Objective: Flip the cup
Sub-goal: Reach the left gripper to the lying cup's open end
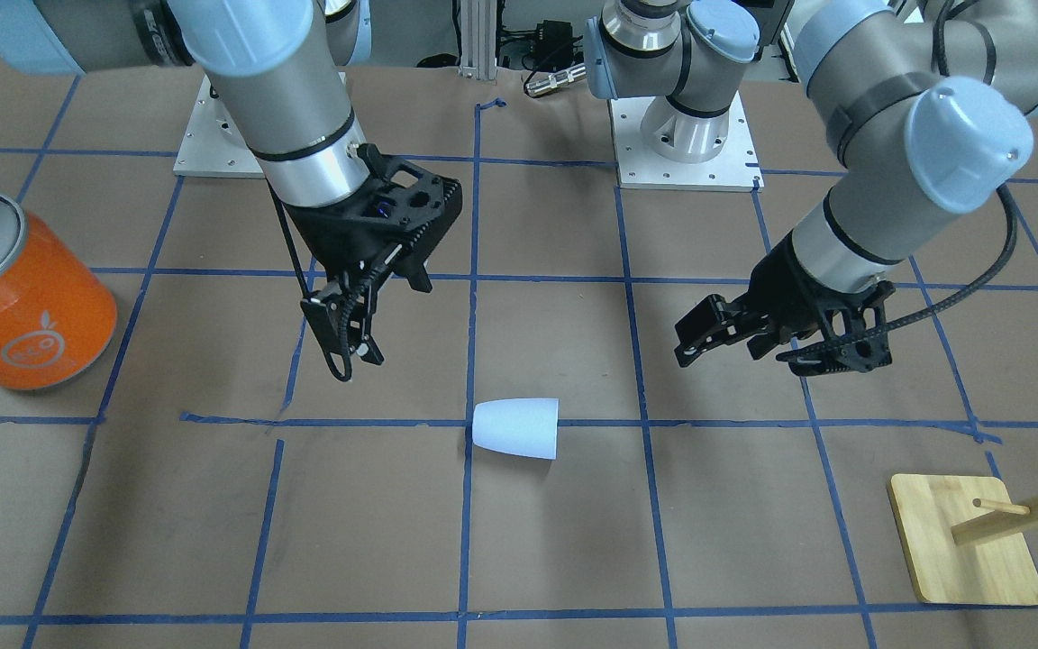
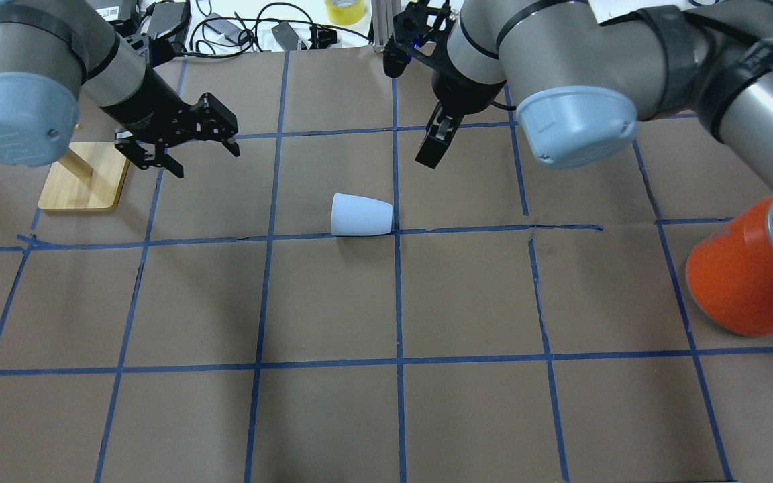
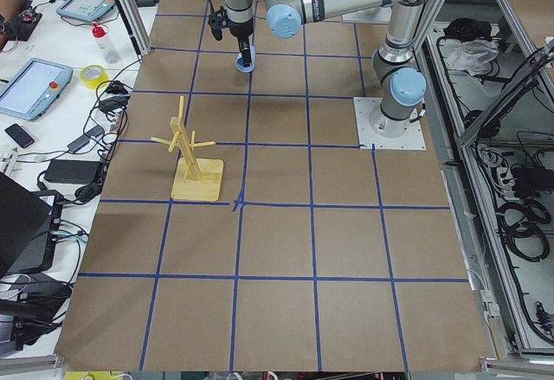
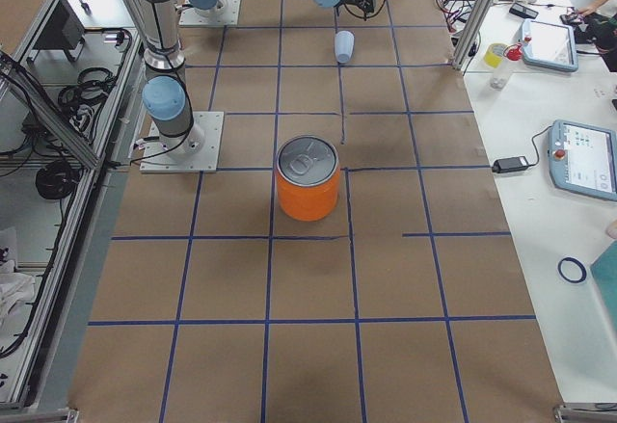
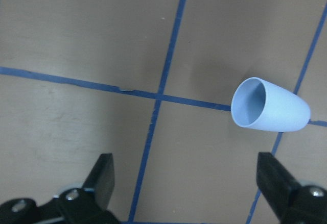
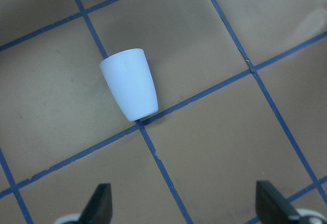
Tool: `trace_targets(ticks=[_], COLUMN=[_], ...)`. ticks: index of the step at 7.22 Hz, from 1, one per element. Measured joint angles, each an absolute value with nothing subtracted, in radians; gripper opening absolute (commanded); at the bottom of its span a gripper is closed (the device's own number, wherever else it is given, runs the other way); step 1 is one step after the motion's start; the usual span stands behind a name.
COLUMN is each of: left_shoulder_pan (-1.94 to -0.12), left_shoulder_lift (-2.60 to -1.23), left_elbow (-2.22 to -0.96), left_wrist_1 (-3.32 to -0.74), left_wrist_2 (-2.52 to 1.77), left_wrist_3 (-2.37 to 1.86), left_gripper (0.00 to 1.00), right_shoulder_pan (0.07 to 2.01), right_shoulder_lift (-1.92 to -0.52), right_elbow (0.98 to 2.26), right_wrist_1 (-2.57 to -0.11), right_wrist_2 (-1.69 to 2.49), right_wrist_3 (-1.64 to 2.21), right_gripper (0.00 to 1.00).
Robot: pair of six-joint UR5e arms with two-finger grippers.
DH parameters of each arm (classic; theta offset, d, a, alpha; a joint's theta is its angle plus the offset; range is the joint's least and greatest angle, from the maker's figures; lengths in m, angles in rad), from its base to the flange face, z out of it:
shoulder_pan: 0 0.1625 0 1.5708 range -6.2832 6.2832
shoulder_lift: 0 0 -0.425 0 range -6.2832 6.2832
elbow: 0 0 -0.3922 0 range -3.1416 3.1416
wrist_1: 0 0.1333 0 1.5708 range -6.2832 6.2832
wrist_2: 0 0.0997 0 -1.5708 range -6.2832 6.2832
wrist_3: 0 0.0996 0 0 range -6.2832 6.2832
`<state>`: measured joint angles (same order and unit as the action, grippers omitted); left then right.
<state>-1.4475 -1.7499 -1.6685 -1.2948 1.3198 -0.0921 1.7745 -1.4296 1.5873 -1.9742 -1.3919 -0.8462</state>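
Observation:
The pale blue-white cup lies on its side on the brown table, near the middle, on a blue tape line. Its open rim points toward the robot's left side. My left gripper is open and empty, hovering apart from the cup on its rim side. In the left wrist view the cup shows its opening, ahead of the open fingers. My right gripper is open and empty, raised beyond the cup's base end. The right wrist view shows the cup from above.
A large orange can with a silver lid stands at the robot's right. A wooden peg stand on a bamboo base sits at the robot's left, well apart from the left gripper. Blue tape lines grid the table.

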Motion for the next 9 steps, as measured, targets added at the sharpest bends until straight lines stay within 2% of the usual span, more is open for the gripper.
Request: trace_targets(ticks=[4,9], left_shoulder_pan=[-1.522,-1.598], left_shoulder_lift=[-1.875,-2.033], left_elbow=[-1.696,-1.700], left_wrist_1=[-1.196,-1.075], left_wrist_2=[1.066,1.035], left_wrist_3=[-0.145,-0.152], left_gripper=[1.00,1.00], right_shoulder_pan=[1.717,1.704], right_shoulder_lift=[-1.518,-1.545], right_elbow=[1.597,1.599], right_wrist_1=[-1.900,-1.895], right_wrist_2=[-1.491,-1.619], right_wrist_3=[-0.568,-0.104], right_gripper=[1.00,1.00])
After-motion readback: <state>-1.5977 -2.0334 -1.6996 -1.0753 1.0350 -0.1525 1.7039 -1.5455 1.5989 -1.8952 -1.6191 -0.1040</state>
